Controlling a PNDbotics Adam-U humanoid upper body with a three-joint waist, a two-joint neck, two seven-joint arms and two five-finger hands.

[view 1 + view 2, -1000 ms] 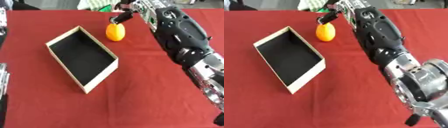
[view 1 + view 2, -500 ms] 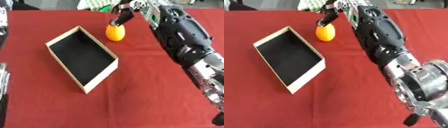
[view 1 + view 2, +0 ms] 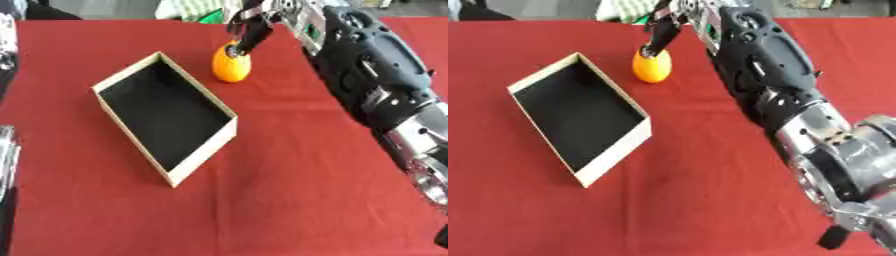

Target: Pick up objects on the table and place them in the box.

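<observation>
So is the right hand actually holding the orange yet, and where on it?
Not clearly. The right hand has a fingertip on the top of the orange, which sits on the table. No closed hold shows.

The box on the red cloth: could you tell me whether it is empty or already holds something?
Empty. The box shows only its bare black floor; the orange fruit stands outside it on the cloth, beyond its right long side.
</observation>
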